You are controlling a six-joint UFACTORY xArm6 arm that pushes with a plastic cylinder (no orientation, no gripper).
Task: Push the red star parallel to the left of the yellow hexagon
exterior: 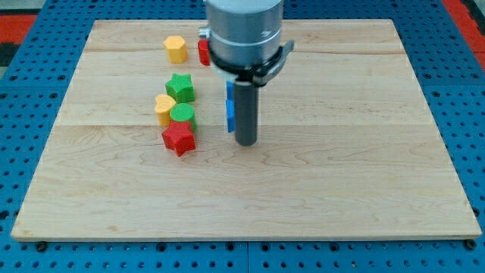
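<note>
My tip (245, 142) stands on the wooden board (341, 189) just right of centre frame, apart from the red star (179, 139), which lies at left of centre at the bottom of a small cluster. The rod carries nothing and touches no block that can be seen; it has no jaws to open or close, so it can only shove.

The yellow hexagon (175, 48) sits in the upper left of the frame, well above the star. Between them lie a green star (180, 87), a yellow heart-like block (164, 108) and a round green block (183, 115), the last touching or nearly touching the red star's top. A red block (203, 51) shows just right of the hexagon, half hidden by the arm, and blue blocks (229, 110) peek out along the rod's left edge; their shapes cannot be made out.

By the look of it, the approach step is in hand and the push has not begun. The next move likely calls for bringing the tip round below and right of the red star, nudging it leftward clear of the cluster, then driving it up the board's left side to sit level with the hexagon, on its left.

The arm hangs vertically from the frame's top centre, its grey housing (244, 30) blocking the board behind.
</note>
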